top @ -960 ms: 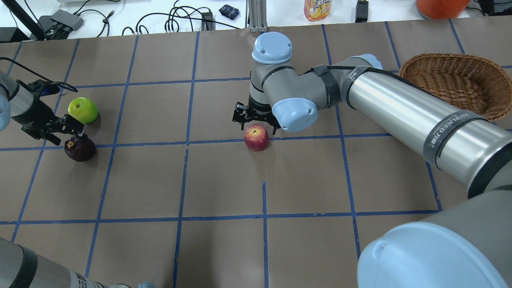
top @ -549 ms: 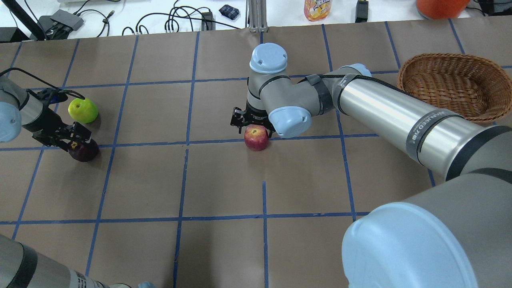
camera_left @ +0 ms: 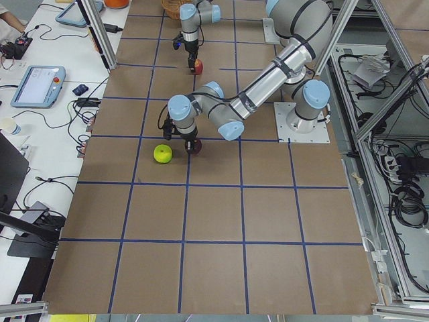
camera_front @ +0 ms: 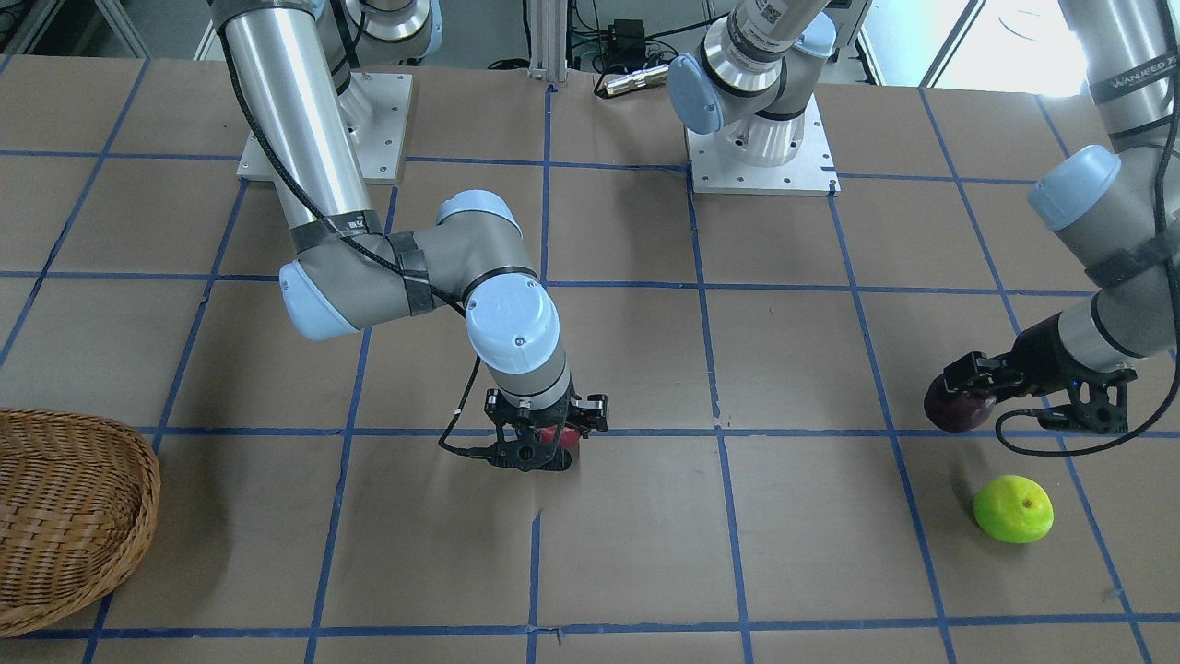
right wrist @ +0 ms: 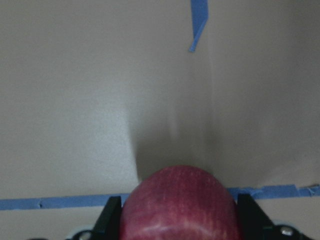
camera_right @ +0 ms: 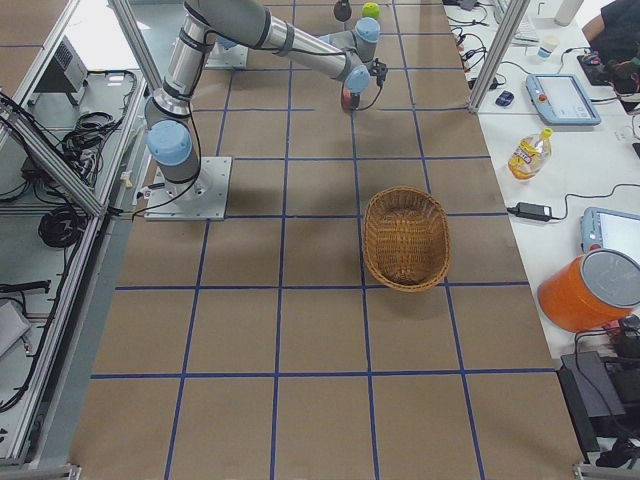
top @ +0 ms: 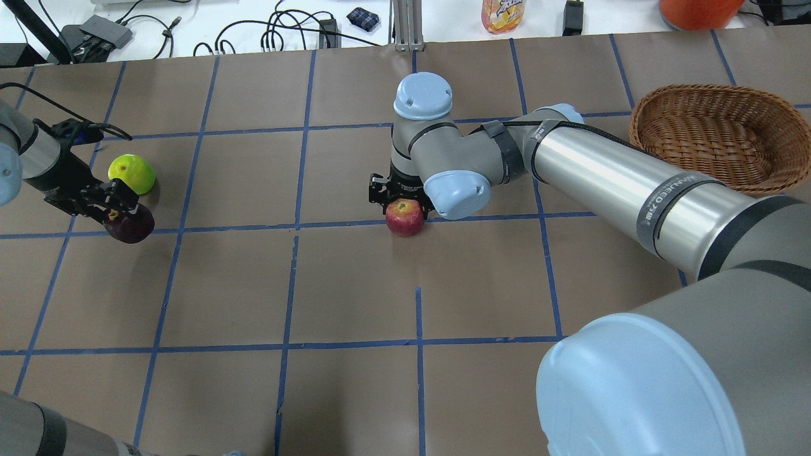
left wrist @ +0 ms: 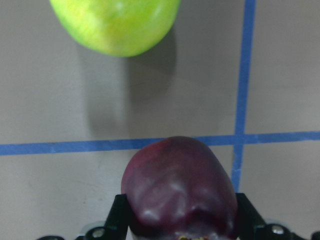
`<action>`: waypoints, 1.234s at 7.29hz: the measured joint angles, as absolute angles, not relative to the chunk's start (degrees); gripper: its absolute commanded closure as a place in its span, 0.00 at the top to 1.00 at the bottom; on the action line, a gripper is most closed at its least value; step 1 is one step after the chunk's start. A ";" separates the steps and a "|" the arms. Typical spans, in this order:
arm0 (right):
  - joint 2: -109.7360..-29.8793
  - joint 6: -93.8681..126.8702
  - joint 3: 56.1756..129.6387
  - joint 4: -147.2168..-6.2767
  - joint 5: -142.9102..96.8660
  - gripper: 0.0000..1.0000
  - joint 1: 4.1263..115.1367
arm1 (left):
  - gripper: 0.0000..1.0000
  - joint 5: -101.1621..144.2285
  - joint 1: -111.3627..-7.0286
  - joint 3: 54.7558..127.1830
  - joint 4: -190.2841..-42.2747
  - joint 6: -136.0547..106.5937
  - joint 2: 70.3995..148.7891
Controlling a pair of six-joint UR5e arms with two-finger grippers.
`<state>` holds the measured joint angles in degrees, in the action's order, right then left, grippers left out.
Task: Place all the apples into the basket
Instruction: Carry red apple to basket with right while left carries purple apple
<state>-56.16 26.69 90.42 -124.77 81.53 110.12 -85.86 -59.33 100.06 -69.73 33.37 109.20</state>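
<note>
My left gripper [top: 120,218] is shut on the dark purple apple [top: 131,227], which sits between the fingers in the left wrist view [left wrist: 179,187] and hangs just above the table. The lime green apple [top: 132,174] lies on the table just beyond it, also seen in the front view [camera_front: 1014,508]. My right gripper [top: 403,206] stands straight down over the red apple [top: 405,217] at the table's middle, with its fingers against both sides of the apple [right wrist: 177,205]. The wicker basket [top: 716,136] stands empty at the far right.
The table is brown paper with a blue tape grid. The right arm's long silver link [top: 608,177] reaches across the table's right half, next to the basket. Cables, a drink bottle [top: 502,14] and an orange container [top: 697,9] lie beyond the far edge.
My left gripper closed on the purple apple and raised it slightly. My right gripper came down around the red apple and its fingers now hug it.
</note>
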 measured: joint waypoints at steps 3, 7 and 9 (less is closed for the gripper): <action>-63.75 22.33 89.17 -116.63 83.69 0.00 103.45 | 0.15 -81.56 -68.08 100.79 -72.10 28.17 106.20; -71.26 -5.62 88.66 -107.88 89.89 0.00 76.19 | 0.15 -75.29 -91.57 100.26 -58.73 -7.34 109.88; -68.78 -22.34 88.18 -111.22 93.84 0.00 64.59 | 0.18 -76.91 -100.01 99.00 -51.45 -18.98 113.67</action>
<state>-68.78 -22.34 88.18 -111.22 93.84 64.59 -76.91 -100.01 99.00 -51.45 -18.98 113.67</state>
